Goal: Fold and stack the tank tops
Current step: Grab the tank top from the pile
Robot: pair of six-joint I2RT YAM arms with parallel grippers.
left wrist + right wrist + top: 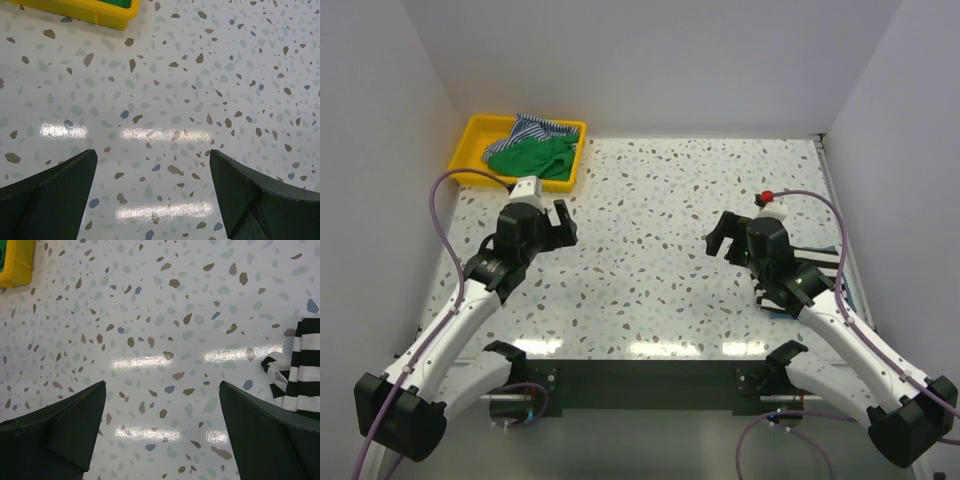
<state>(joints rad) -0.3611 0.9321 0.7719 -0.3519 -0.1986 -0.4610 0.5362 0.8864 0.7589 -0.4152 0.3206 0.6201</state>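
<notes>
The bright green tank top (pixel 532 155) lies crumpled in the yellow tray (pixel 473 130) at the far left, with the thin blue-and-white striped top (pixel 535 127) behind it. The broad black-and-white striped top (pixel 823 270) lies at the table's right edge, mostly hidden under my right arm; it shows at the right of the right wrist view (pixel 302 365). My left gripper (pixel 558 225) (pixel 152 155) is open and empty above bare table, just in front of the tray. My right gripper (pixel 718 236) (pixel 162 385) is open and empty, left of the striped top.
The tray's near rim shows at the top of the left wrist view (pixel 75 12) and its corner in the right wrist view (pixel 17 265). White walls enclose the speckled table (pixel 650 260) on three sides.
</notes>
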